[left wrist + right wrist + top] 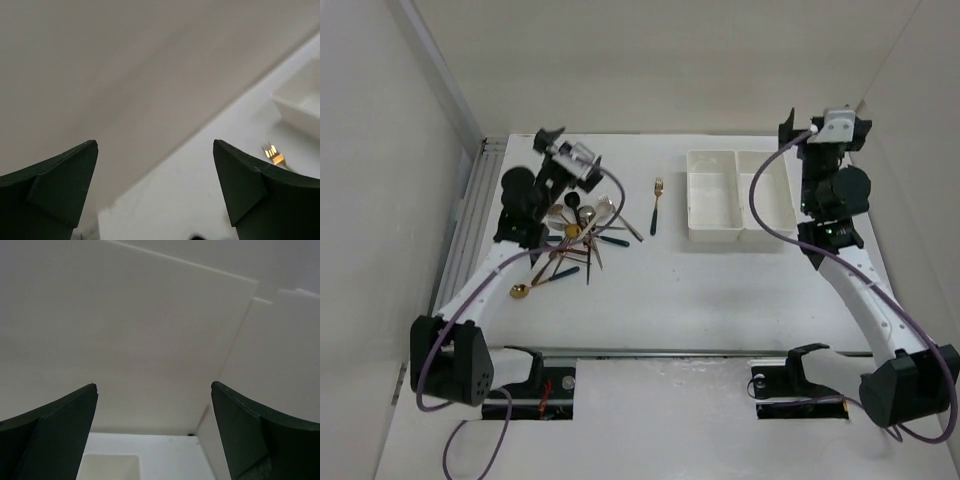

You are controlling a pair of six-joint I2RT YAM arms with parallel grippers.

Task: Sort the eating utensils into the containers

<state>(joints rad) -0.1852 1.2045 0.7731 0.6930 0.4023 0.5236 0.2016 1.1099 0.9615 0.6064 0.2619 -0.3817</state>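
While utensils [574, 232] lie heaped, the left tool [155, 143] gapes.

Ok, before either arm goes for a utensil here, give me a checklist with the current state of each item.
1. The left gripper is open and empty: ok.
2. The right gripper is open and empty: ok.
3. Both compartments of the tray are free to receive: ok, they look empty.
4. One utensil lies apart for a clean grasp: ok, the lone fork lies by itself between the pile and the tray.
5. The pile can be picked from singly: not ok, since its pieces cross and overlap and lie partly under the left arm.
6. Which compartment takes which kind: cannot tell.
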